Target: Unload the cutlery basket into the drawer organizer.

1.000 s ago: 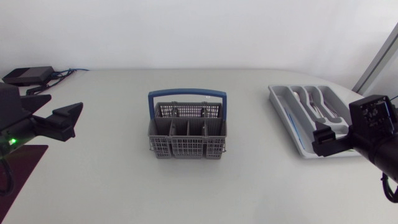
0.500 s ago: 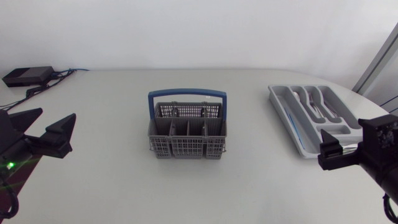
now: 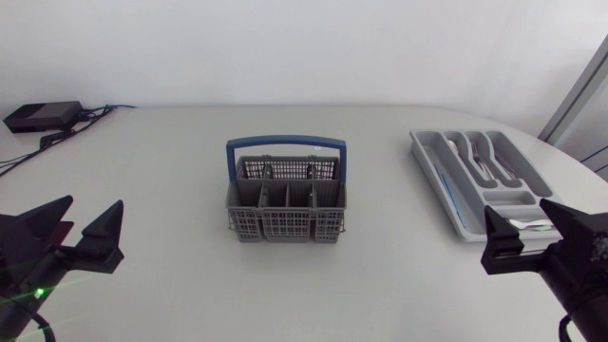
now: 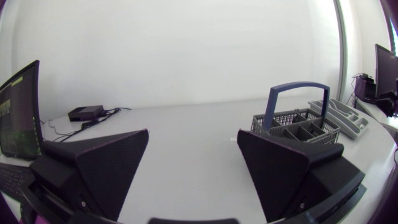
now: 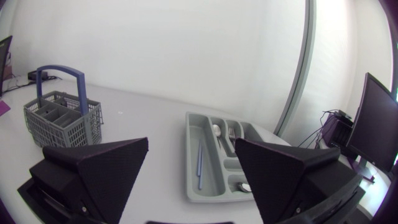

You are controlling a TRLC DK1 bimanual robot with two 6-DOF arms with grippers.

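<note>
Cutlery basket [image 3: 286,211]: grey mesh, blue handle [image 3: 286,144], upright on the desk [image 3: 171,152], mouth up. Location: ahead of my left gripper [image 3: 93,202] and off to its right, and ahead of my right gripper [image 3: 518,209] and well off to its left. Long axis: crosswise to both grippers' reach, with the handle arching along it. Contents: the front compartments look empty; I cannot fully read the rear mesh section.

Drawer organizer [image 3: 432,171]: just ahead of my right gripper, its long axis running away from it at a slight slant. The slots lie parallel to that axis, with two short cross slots at the near end. Holds spoons [image 5: 215,130] and forks [image 5: 230,132], heads at the far end, plus a blue-handled piece [image 5: 199,163] in the side slot.

Grippers: both empty, fingers spread wide, touching nothing.

Step, as I judge it: final check, since unloading seems done. Done well, this means confirming every compartment before resting. Should a piece be left, I descend straight beside the handle, pinch its shank and lift it vertically clear of the mesh. I then turn it to lie along a slot.
</note>
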